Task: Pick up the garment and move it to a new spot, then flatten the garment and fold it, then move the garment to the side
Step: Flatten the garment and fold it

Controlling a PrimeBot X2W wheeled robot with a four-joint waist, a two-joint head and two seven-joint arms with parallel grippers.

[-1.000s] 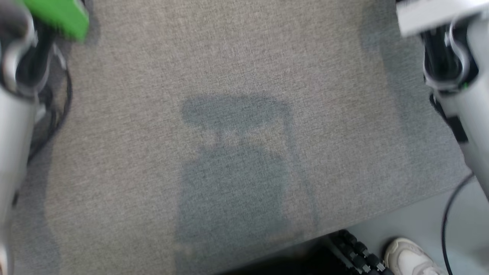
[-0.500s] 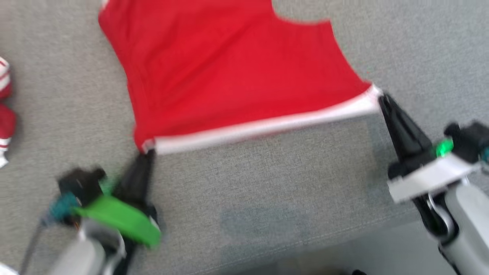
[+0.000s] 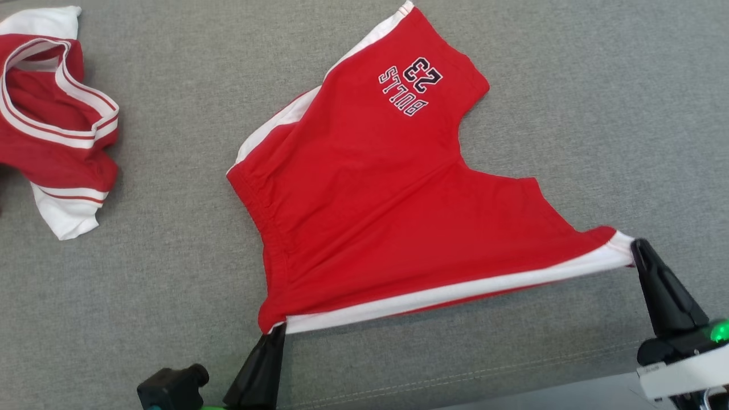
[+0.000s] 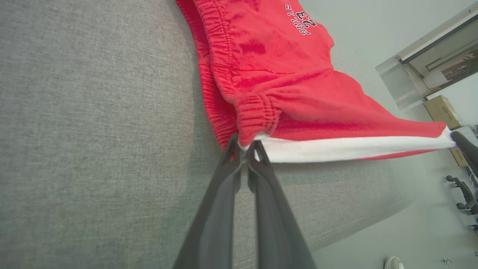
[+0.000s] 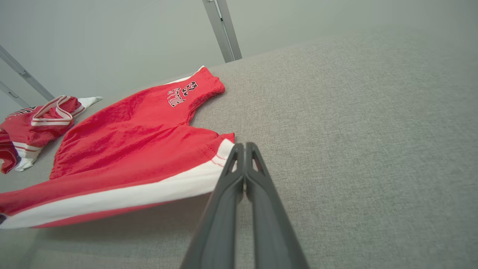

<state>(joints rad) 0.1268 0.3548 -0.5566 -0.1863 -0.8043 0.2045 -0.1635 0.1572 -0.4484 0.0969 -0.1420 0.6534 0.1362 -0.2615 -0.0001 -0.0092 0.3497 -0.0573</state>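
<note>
Two corners of the red garment (image 3: 364,199) are pinched, one by each arm. The left gripper (image 3: 275,335), at the lower left of the head frame, is closed tight on the waistband (image 4: 257,112) end. The right gripper (image 3: 636,248), near the right edge, is closed tight on the leg-hem corner. Between them the white stripe (image 3: 455,293) runs taut, climbing from lower left to right, lifted off the grey surface (image 3: 598,85) with a shadow under it. That held edge is the long axis the next move turns on, and since each arm has one end, neither is nearer. The rest of the cloth slopes away toward the top of the frame and rests on the surface, the printed leg farthest up.

Bare surface lies open to the right and upper right. A striped bundle (image 3: 51,119) sits at the upper left, well apart from the garment. The surface's front edge runs just below both grippers, with floor (image 3: 541,398) showing at the bottom right, so a pull toward the bottom of the frame looks short of room, while carrying the edge upward or rightward looks freer
</note>
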